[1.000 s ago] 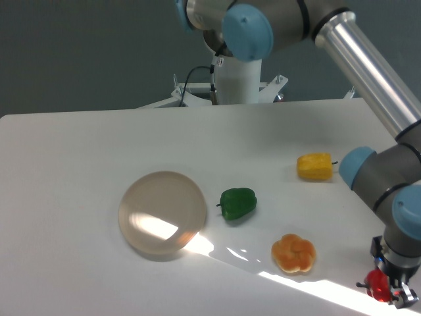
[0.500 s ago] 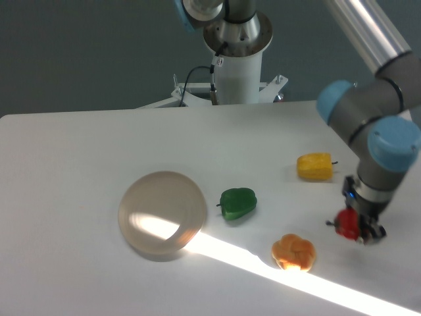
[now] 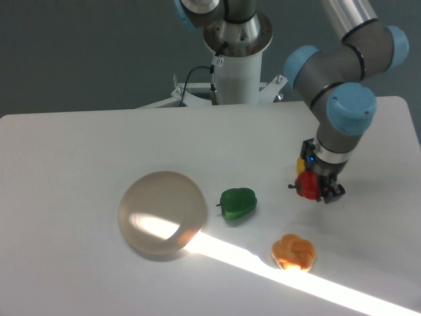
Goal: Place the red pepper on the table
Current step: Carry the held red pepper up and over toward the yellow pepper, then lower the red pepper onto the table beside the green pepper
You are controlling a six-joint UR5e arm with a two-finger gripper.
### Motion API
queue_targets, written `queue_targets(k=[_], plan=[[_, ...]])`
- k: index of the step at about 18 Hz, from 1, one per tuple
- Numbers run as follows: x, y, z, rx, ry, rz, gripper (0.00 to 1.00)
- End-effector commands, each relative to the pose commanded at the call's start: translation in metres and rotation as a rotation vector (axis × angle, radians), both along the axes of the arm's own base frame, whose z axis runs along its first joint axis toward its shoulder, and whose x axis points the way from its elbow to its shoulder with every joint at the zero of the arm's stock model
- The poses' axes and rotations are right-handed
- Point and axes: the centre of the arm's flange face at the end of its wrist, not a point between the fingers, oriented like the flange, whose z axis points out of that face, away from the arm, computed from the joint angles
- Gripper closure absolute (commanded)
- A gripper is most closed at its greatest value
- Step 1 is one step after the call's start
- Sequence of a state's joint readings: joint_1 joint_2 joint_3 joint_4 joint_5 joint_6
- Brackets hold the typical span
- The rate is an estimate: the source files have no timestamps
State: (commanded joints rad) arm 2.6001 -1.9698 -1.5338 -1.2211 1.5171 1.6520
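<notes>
A: Item one, the pincer?

B: Gripper (image 3: pixel 314 187), fingers pointing down, closed around the red pepper (image 3: pixel 306 184). Pepper was held above the table (image 3: pixel 79 164), not resting on it; dark stem pointed left.

A: Anything hidden behind it?

B: A sliver of yellow (image 3: pixel 300 164) showed just at the gripper's upper left edge; too covered to identify.

A: Nearest loose items?

B: Green pepper (image 3: pixel 237 203), lying on the table to the left of the gripper, apart from it. Orange lobed piece (image 3: pixel 294 253), on the table below the gripper, in a bright strip of light.

A: Farther out?

B: Opaque beige plate (image 3: pixel 162 211), left of the green pepper, near it but not touching. Arm base (image 3: pixel 237 62) stood behind the table's far edge.
</notes>
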Motion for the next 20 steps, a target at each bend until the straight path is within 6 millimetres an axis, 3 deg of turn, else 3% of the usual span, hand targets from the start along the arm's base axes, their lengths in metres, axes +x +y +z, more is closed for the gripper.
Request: queue_targets(k=[2, 5, 13, 20], plan=[[0.004, 0.001, -0.001, 0.023, -0.005, -0.094, 0.47], [0.022, -0.001, -0.025, 0.029, -0.061, -0.121, 0.47], [0.066, 0.008, -0.055, 0.039, -0.081, -0.232, 0.47], [0.069, 0.002, -0.066, 0.047, -0.088, -0.328, 0.47]])
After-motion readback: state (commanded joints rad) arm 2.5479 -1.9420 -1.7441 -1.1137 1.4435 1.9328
